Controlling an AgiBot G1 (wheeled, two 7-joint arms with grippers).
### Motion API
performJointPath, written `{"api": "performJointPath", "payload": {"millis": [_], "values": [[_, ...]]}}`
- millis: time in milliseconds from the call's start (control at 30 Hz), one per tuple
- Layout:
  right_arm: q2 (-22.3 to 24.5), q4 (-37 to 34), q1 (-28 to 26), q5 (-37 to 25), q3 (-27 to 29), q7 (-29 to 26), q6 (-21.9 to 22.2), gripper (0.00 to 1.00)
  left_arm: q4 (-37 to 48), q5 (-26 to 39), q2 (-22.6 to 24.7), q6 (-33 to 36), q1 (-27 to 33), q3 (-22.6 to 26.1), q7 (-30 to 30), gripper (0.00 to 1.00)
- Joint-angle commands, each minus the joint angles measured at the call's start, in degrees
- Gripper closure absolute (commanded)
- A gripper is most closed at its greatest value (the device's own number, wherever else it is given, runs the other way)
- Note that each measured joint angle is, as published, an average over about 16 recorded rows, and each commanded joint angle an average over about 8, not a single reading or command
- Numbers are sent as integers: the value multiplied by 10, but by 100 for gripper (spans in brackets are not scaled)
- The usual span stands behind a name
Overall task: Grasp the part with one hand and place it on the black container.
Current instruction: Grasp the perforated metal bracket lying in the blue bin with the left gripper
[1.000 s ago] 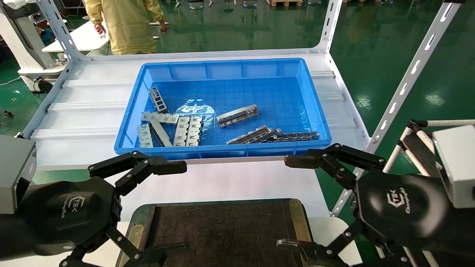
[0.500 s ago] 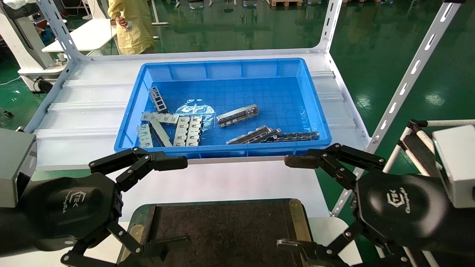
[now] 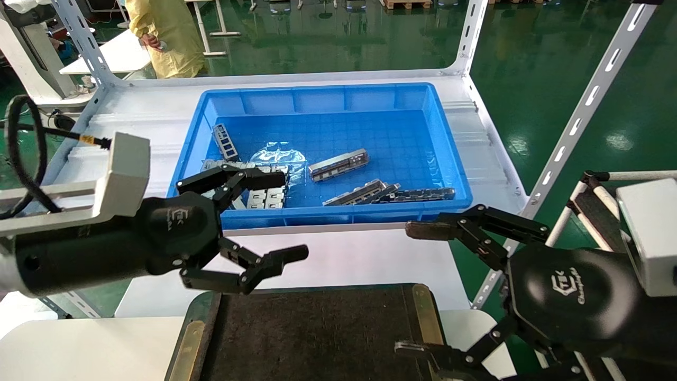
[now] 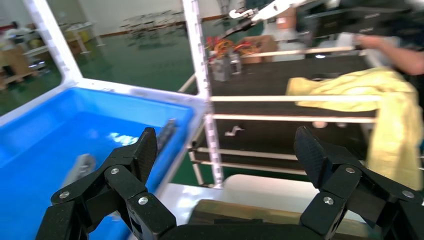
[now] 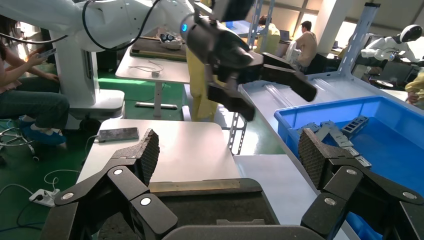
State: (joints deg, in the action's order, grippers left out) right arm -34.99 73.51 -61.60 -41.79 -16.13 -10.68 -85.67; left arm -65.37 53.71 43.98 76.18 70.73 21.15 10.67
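Your left end effector [image 3: 280,217] hangs spread wide at the blue bin's [image 3: 455,174] near wall, ready to reach the part [image 3: 338,164] lying inside; black container [image 3: 317,333] waits below; right end effector [image 3: 418,288] is parked, apart.

The right claw [image 5: 227,150] gapes wide above the black container [image 5: 210,205]. Beyond it, the left claw [image 5: 270,85] hangs open beside the blue bin [image 5: 320,112].

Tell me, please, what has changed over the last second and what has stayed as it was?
The left gripper has dipped slightly and swung forward, from beside the black container to the blue bin's near left corner, fingers open, holding nothing. The right gripper, the parts in the bin and the container have not moved.
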Motion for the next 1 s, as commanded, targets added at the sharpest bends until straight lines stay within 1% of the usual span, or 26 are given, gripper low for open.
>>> {"api": "performJointPath", "payload": {"millis": [33,233,367,500,767,900,1000], "values": [[0,0,0,0,0,0,0,0,17,20,15,-11,16,9,-3,0],[0,0,0,0,0,0,0,0,134,83,87,-27,81,43,-43,0],[0,0,0,0,-1,0,0,0,228,119,139,-42,127,63,-78,0],[0,0,0,0,-1,0,0,0,325,149,190,-71,171,76,-117,0],[0,0,0,1,-1,1,0,0,499,186,287,-181,232,88,-188,0],[0,0,0,1,-1,1,1,0,552,194,322,-251,246,91,-208,0],[1,0,0,1,-1,1,1,0,567,194,337,-294,248,94,-213,0]]}}
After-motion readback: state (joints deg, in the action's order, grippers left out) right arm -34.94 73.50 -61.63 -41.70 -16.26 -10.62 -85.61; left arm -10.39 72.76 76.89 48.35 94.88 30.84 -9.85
